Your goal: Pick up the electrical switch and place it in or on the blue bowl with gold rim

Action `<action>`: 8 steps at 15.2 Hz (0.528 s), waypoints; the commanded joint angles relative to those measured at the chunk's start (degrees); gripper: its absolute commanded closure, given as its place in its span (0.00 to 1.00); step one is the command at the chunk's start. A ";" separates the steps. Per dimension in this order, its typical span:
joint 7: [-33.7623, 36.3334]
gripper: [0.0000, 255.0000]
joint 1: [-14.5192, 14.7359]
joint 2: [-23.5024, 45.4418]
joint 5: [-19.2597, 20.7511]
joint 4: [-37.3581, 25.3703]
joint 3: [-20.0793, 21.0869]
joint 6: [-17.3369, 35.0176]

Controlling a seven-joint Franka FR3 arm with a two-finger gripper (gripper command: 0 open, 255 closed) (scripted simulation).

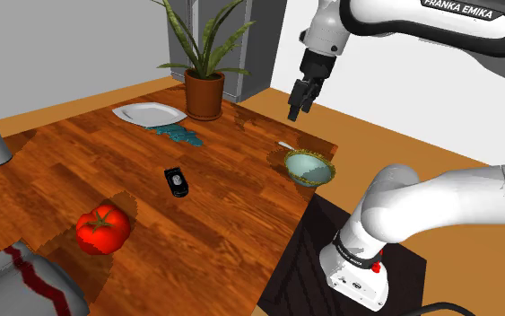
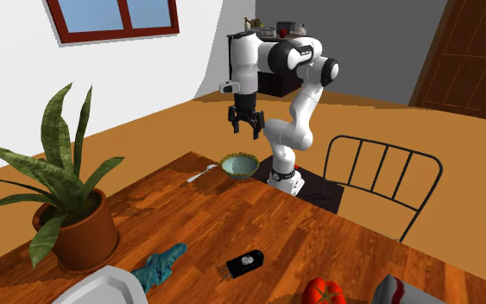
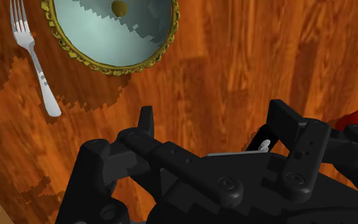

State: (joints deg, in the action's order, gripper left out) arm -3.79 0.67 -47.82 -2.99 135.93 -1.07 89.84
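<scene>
electrical switch [image 1: 177,182] | judged light, rigid, smooth | to be gripped across narrow sides | pincer [image 1: 294,113] seen apart, empty

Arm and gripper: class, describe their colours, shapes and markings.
The arm is white, with rounded links and dark joints; a dark band bears white FRANKA EMIKA lettering, and a red mark sits near its base. The gripper is all black, with two fingers.

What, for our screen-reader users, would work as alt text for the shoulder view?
A white robot arm holds its black gripper, fingers open, above a wooden table near a pale blue bowl with a gold rim. A small black switch lies mid-table, apart from the bowl; a tomato, a potted plant and a white plate stand around it.
</scene>
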 commanded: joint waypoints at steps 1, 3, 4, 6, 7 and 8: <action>0.00 0.00 0.00 0.00 0.00 0.00 0.00 0.00; 2.34 0.00 0.34 2.46 -1.14 0.68 1.94 2.99; 3.50 0.00 0.49 3.81 -1.68 0.89 2.91 4.49; 5.79 0.00 0.78 6.73 -2.63 1.08 4.80 7.47; 6.93 0.00 0.91 8.30 -3.05 1.05 5.73 8.94; 8.07 0.00 1.02 9.94 -3.43 0.93 6.65 10.40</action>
State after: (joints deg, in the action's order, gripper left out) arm 3.00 1.55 -39.33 -5.97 137.09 4.62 99.02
